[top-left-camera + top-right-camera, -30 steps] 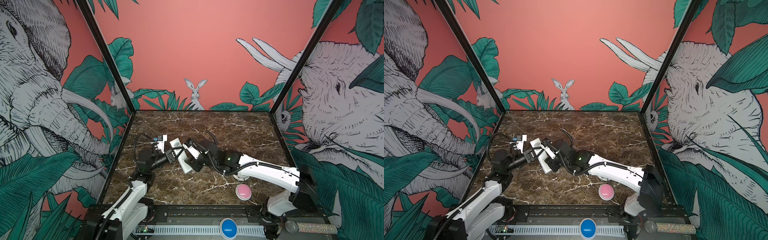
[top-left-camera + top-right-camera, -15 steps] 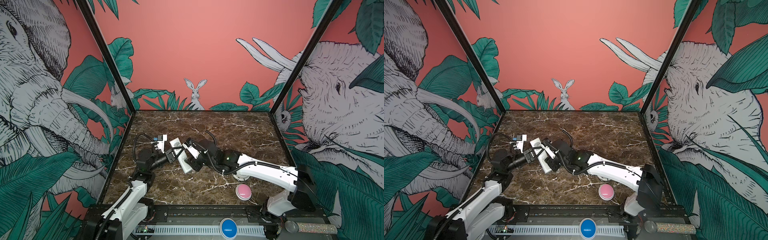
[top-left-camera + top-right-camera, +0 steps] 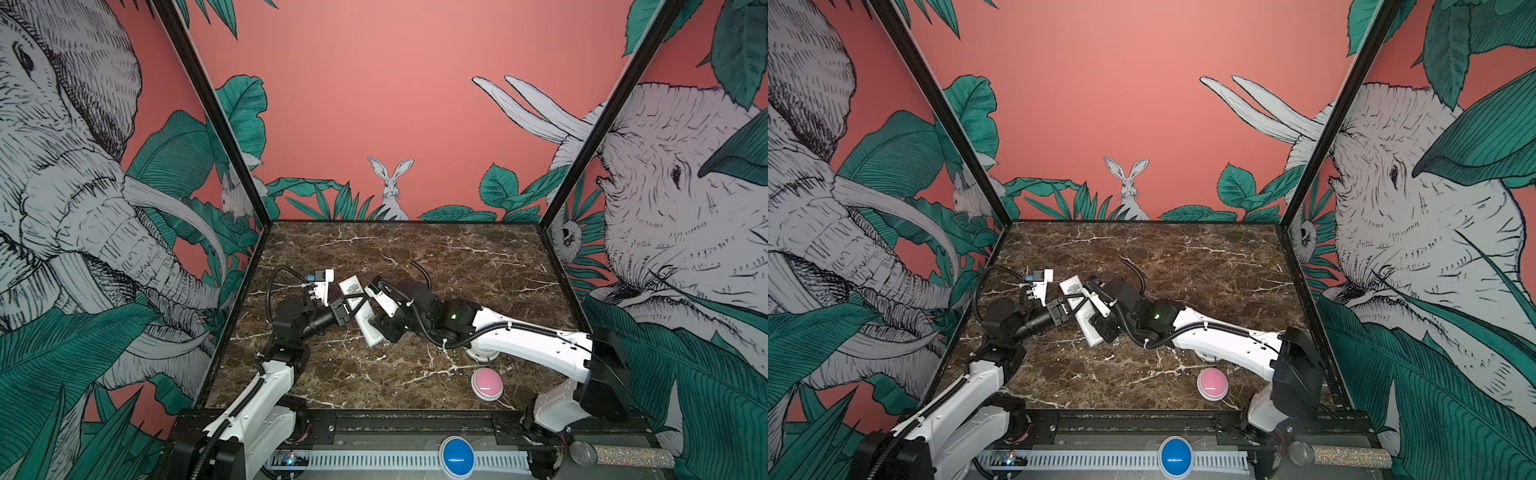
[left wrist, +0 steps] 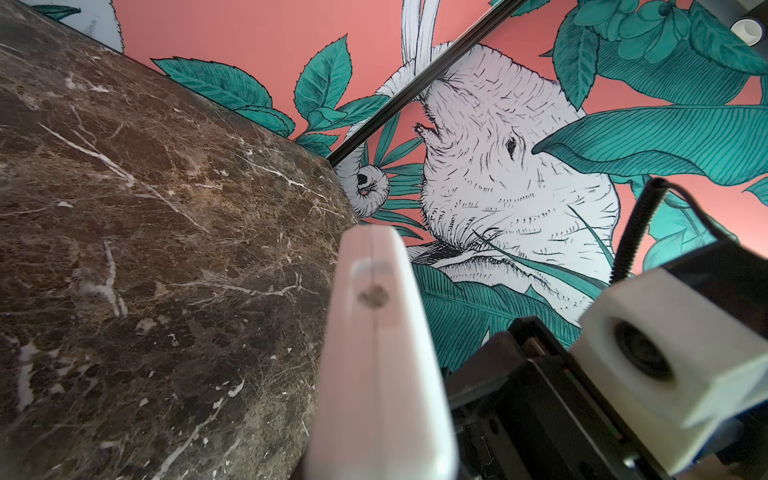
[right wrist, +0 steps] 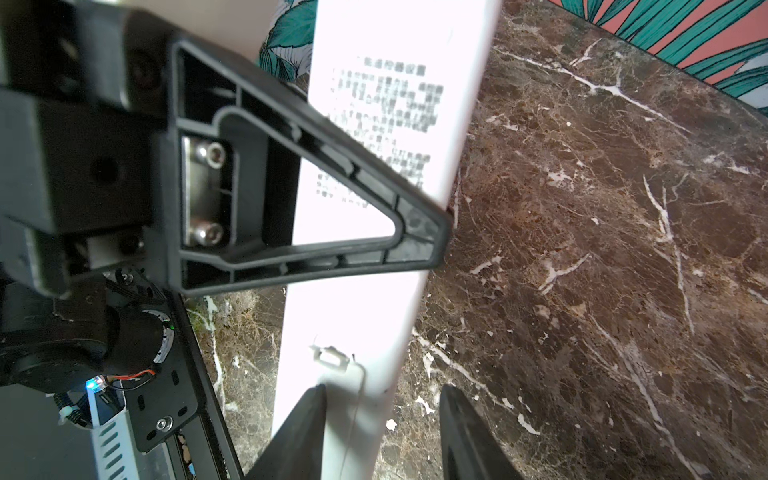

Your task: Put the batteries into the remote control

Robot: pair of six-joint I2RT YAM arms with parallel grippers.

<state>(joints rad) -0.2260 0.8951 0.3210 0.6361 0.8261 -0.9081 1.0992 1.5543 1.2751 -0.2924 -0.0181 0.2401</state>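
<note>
Remote (image 3: 365, 324) is held slanted over the table (image 3: 415, 266), back and sticker (image 5: 386, 124) up. Whether its low end touches the marble, I cannot tell. Your left gripper (image 3: 356, 300) is clamped on it at mid-length, one finger across the back. Treat it as light, stiff and slick. Hard plastic like this can pivot in a narrow pinch, so grip the flat faces near the middle, clear of the cover end. Your right gripper (image 5: 382, 390) sits at that end with its fingers apart, one over the back near the latch (image 5: 330, 357), the other off the edge.

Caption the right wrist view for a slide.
Left gripper clamps slim white plastic remote control, stickered back showing; right gripper open at its end.
</note>
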